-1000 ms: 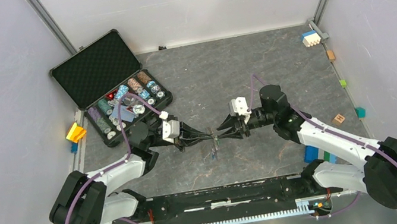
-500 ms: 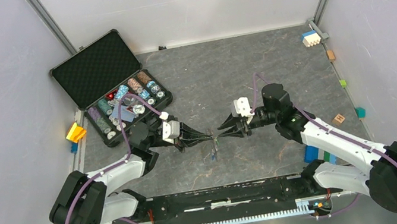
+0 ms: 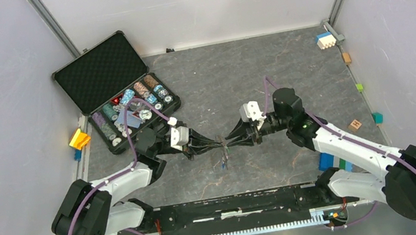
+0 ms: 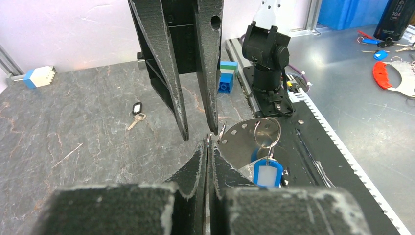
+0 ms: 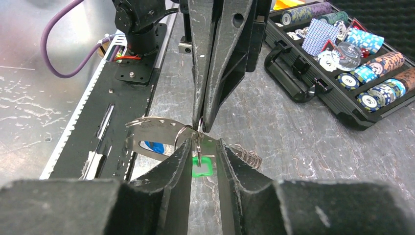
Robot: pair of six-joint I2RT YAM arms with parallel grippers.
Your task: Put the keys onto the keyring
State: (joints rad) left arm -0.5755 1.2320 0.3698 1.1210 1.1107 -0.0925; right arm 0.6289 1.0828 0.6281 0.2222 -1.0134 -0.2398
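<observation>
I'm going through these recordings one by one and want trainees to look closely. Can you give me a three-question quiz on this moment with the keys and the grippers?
1. True or false: the left gripper is shut.
2. Which tag colour shows between the fingers of the right gripper in its own wrist view? A blue, B green, C black.
3. Where is the black-tagged key?
Key: 1 true. 2 B, the green tag. 3 Lying on the table, apart from both grippers.
</observation>
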